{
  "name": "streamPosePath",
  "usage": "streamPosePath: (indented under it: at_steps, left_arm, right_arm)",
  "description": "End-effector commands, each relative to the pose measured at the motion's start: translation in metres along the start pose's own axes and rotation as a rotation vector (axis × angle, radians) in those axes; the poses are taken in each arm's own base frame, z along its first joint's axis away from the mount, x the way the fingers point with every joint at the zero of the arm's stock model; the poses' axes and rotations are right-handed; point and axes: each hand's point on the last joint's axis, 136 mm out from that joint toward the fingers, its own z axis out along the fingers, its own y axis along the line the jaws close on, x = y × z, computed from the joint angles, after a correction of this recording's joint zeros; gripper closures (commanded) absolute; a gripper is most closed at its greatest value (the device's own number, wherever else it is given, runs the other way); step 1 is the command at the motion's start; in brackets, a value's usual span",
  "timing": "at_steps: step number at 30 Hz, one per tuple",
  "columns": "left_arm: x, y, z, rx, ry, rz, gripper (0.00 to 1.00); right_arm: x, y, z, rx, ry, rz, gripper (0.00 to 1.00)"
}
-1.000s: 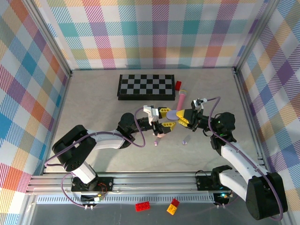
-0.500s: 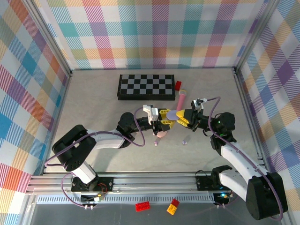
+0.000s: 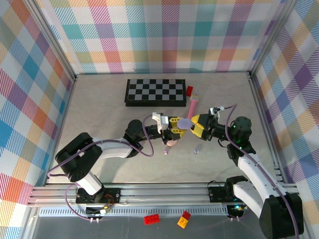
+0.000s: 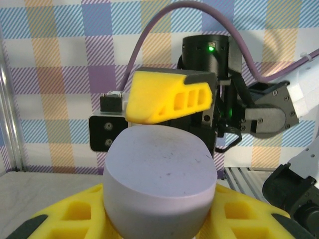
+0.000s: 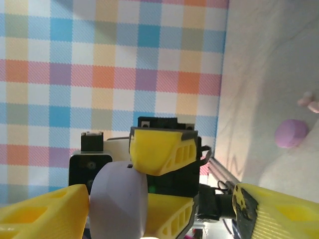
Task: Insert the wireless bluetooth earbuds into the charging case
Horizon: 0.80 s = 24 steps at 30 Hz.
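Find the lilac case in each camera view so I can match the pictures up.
Top external: lilac case mid-table, gripped at the left gripper tips.
Left wrist: lower centre, large, between yellow fingers.
Right wrist: bottom edge, left of centre.
Shared landmark: the plaid wall, in all three.

Cropped at bottom: lilac case [image 4: 159, 174]. Indistinct: earbud [image 3: 198, 149].
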Motion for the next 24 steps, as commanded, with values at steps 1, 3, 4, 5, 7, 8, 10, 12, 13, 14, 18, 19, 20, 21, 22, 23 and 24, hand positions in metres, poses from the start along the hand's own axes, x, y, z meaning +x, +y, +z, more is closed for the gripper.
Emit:
streamPosePath:
  at_steps: [1, 3, 4, 5, 7, 8, 10, 12, 13, 14, 18, 19, 20, 21, 22, 23, 24]
  left_arm:
    - [-0.006, -0.004, -0.009, 0.013, -0.018, 0.035, 0.68]
    - [0.0, -0.004, -0.014, 0.007, -0.001, 0.025, 0.68]
    - [0.003, -0.004, -0.017, 0.003, 0.007, 0.02, 0.68]
    - [0.005, -0.004, -0.019, 0.0, 0.013, 0.016, 0.68]
    - [0.009, -0.004, -0.025, -0.005, 0.027, 0.007, 0.68]
    - [0.01, -0.004, -0.027, -0.009, 0.03, 0.005, 0.68]
    - [0.012, -0.004, -0.032, -0.018, 0.036, 0.003, 0.68]
    - [0.013, -0.003, -0.036, -0.03, 0.039, 0.002, 0.68]
    - [0.014, -0.004, -0.037, -0.018, 0.049, -0.004, 0.68]
    - [0.014, -0.006, -0.038, -0.005, 0.056, -0.005, 0.68]
    - [0.012, -0.01, -0.04, 0.023, 0.06, -0.002, 0.68]
    - [0.011, -0.011, -0.04, 0.027, 0.056, 0.001, 0.68]
    - [0.01, -0.01, -0.041, 0.026, 0.052, 0.0, 0.68]
    - [0.009, -0.01, -0.041, 0.026, 0.048, -0.001, 0.68]
    - [0.008, -0.01, -0.042, 0.03, 0.043, -0.006, 0.68]
    - [0.008, -0.01, -0.042, 0.034, 0.041, -0.008, 0.68]
    - [0.007, -0.01, -0.042, 0.038, 0.041, -0.01, 0.68]
  right_arm:
    - [0.0, -0.002, -0.01, 0.125, -0.02, -0.178, 0.18]
    - [0.0, -0.001, -0.014, 0.189, -0.027, -0.297, 0.17]
    - [0.0, 0.0, -0.016, 0.22, -0.023, -0.359, 0.16]
    - [-0.001, 0.002, -0.018, 0.248, -0.018, -0.409, 0.16]
    - [-0.002, 0.009, -0.02, 0.287, 0.002, -0.537, 0.14]
    - [-0.001, 0.013, -0.021, 0.292, 0.021, -0.601, 0.13]
    - [0.003, 0.026, -0.021, 0.297, 0.082, -0.76, 0.13]
    - [0.007, 0.035, -0.021, 0.311, 0.138, -0.897, 0.14]
    - [0.009, 0.038, -0.019, 0.315, 0.163, -0.966, 0.13]
    - [0.009, 0.04, -0.018, 0.319, 0.179, -1.009, 0.13]
    - [0.02, 0.041, -0.003, 0.318, 0.296, -1.172, 0.13]
    - [0.022, 0.038, 0.001, 0.332, 0.325, -1.202, 0.12]
    - [0.026, 0.035, 0.006, 0.339, 0.353, -1.228, 0.12]
    - [0.03, 0.033, 0.011, 0.338, 0.382, -1.252, 0.11]
    - [0.036, 0.03, 0.017, 0.324, 0.411, -1.268, 0.11]
    - [0.04, 0.03, 0.021, 0.306, 0.427, -1.274, 0.1]
    - [0.043, 0.029, 0.026, 0.292, 0.443, -1.279, 0.1]
